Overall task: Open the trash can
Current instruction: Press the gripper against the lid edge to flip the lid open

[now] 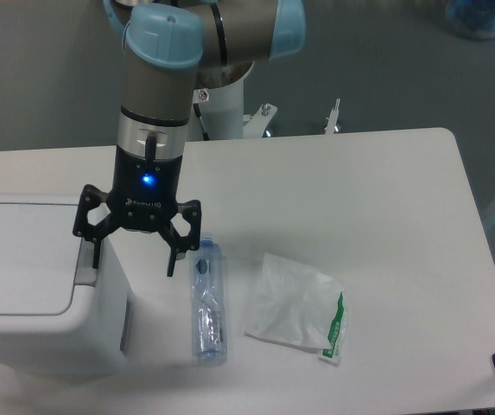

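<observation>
My end effector (133, 255) is spread wide, released, grasping nothing. Two black fingers point down; left fingertip (94, 257) sits over the right edge of the trash can (31, 277), right fingertip (172, 264) hangs over bare bench just left of the bottle (207, 303). Can't tell if the left fingertip touches the can or only overlaps it from this view. Blue light lit on my wrist body, above the fingers.

Trash can: big white boxy bin, near-left corner of the scene, cut off by the left frame edge. Flat rectangular lid (18, 255) lies down, closed. Grey push-bar (84, 268) at the lid's right edge, directly under my left finger.

Clear plastic bottle lies on its side on the bench (359, 199), just right of the can, long axis running far-to-near, blue cap end toward the far side, close to my right fingertip. Touching or not, can't tell.

White plastic bag (290, 307) with green print lies flat, crumpled, right of the bottle, near it but apart. Green print is on its near-right corner.

My arm comes down from the far side, grey segment with light blue joint caps, white base at the far bench edge. Bench is white, rounded far-right corner. Grey floor beyond.
</observation>
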